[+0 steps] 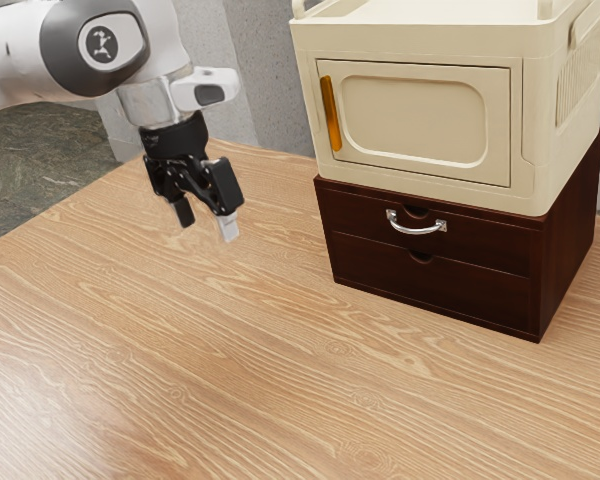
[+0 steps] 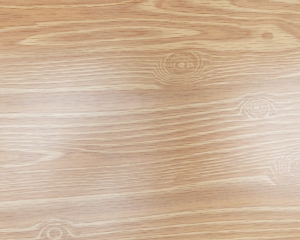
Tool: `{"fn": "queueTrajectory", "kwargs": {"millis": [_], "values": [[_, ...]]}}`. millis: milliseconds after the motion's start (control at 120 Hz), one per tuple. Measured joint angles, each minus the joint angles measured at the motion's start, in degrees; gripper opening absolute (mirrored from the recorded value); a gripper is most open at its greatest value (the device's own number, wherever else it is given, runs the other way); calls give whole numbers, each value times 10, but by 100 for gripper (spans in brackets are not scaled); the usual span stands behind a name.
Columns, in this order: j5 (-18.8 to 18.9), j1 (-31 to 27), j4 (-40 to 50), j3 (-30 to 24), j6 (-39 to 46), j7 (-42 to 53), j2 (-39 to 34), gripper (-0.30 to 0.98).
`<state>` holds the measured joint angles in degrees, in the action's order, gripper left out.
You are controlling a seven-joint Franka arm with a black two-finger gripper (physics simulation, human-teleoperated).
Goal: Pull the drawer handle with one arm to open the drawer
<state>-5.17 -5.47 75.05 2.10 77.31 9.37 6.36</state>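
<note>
- One step in hand, by my reading: the approach; pull not begun, no contact with the handle (image 1: pixel 415 231).
- Drawer (image 1: pixel 480 246): upper one in the dark unit (image 1: pixel 570 235), front flush, shut. Target handle is the silver curved bar across its front, both ends fixed.
- End effector (image 1: pixel 207 221): toward the exterior view's left, above the table (image 1: pixel 180 350), well apart from the unit. Two fingers spread, clear gap between, nothing pinched, nothing touched. Tips point down.
- Wrist view: table grain under the hand.
- Next move, judged: carry the end effector across to the drawer front, lower it to bar height, turn it so one finger can go behind the bar and one in front, then close.
- After that: draw straight out from the front, level, no twist.
- Risks, guessed: bar is slim, so a small miss in height slides off it; fingertips could jam on the drawer face; pale box (image 1: pixel 535 150) sits on the unit, hand may knock it coming in.
- Orange grip (image 1: pixel 330 113) belongs to the box door, wrong target.
</note>
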Motion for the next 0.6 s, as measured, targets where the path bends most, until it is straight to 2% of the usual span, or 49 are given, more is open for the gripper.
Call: {"fn": "queueTrajectory", "kwargs": {"millis": [175,258,392,433,508,600], "values": [[-1,-1,-4,0,66,25,2,69],[3,-6,-66,-12,75,52,-20,69],[7,4,-92,-37,69,142,-81,69],[8,-7,-94,-59,65,185,-98,69],[7,-3,-94,-88,58,268,-110,69],[-2,11,-94,-93,47,356,-118,68]]}}
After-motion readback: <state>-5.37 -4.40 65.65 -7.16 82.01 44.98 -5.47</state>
